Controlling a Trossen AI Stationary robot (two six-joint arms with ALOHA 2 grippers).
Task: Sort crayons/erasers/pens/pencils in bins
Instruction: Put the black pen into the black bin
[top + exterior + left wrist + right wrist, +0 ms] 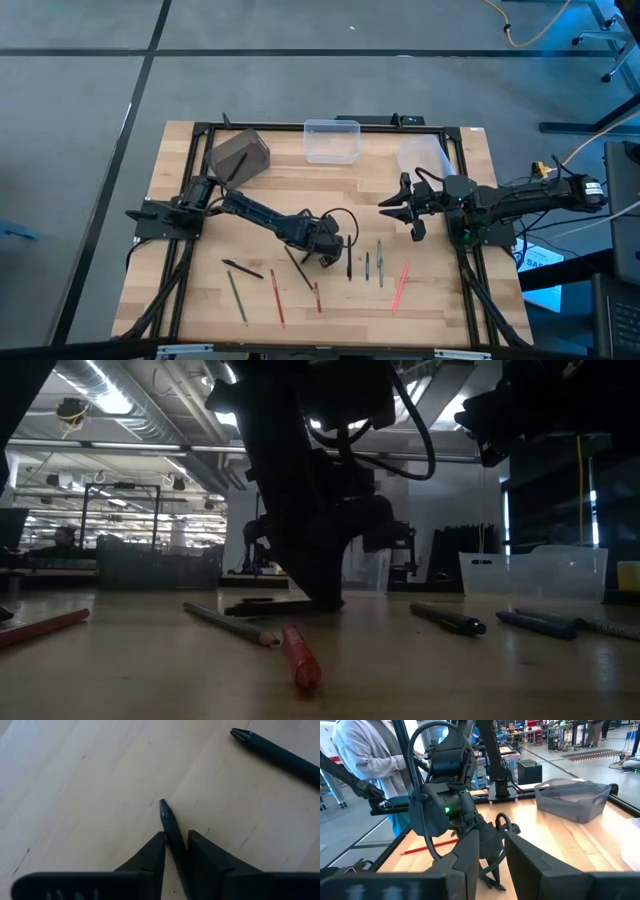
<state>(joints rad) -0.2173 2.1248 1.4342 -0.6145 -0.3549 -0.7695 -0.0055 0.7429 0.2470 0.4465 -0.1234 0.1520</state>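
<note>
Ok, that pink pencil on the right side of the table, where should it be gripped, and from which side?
Take the pink pencil near its middle, straight down from above, closing across its thin width. It lies flat on the table, slightly slanted, with bare wood on either side; the grey pen lies apart from it. The open right end effector hovers nearby.

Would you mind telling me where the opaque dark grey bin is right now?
In the high view, the opaque dark grey bin sits tilted at the table's far left corner, left of the clear plastic bin and behind the left arm's base.
</note>
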